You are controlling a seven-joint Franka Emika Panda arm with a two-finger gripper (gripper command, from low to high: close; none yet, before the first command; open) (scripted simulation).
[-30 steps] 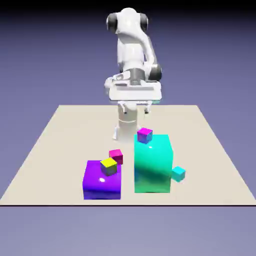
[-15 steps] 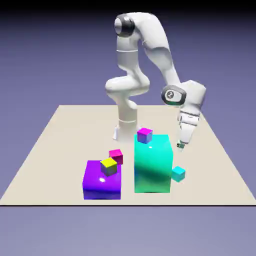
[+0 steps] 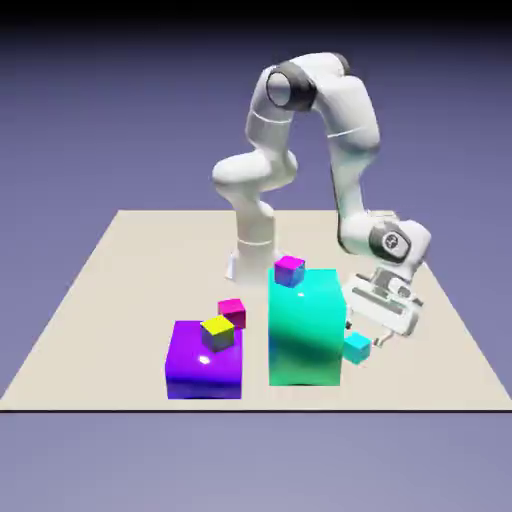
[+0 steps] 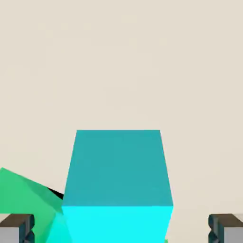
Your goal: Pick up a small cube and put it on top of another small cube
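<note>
A small cyan cube (image 3: 357, 347) lies on the table just right of the tall teal block (image 3: 306, 330) in the exterior view. My gripper (image 3: 367, 334) hangs tilted right above it, open. In the hand view the cyan cube (image 4: 117, 185) fills the space between my two grey fingertips (image 4: 16, 228), with a gap on each side. A small magenta cube (image 3: 289, 270) sits on top of the teal block. A small yellow cube (image 3: 218, 331) rests on the purple block (image 3: 206, 364), and a small pink cube (image 3: 232, 312) sits just behind it.
The teal block stands close to the cyan cube's left side in the exterior view, and its green edge (image 4: 23, 199) shows at the hand view's lower left. The robot's base (image 3: 252, 255) stands behind the blocks on the beige table (image 3: 120, 290).
The arm swung from the middle to the exterior view's right and came down, bringing the open gripper over the cyan cube. No cube has moved.
</note>
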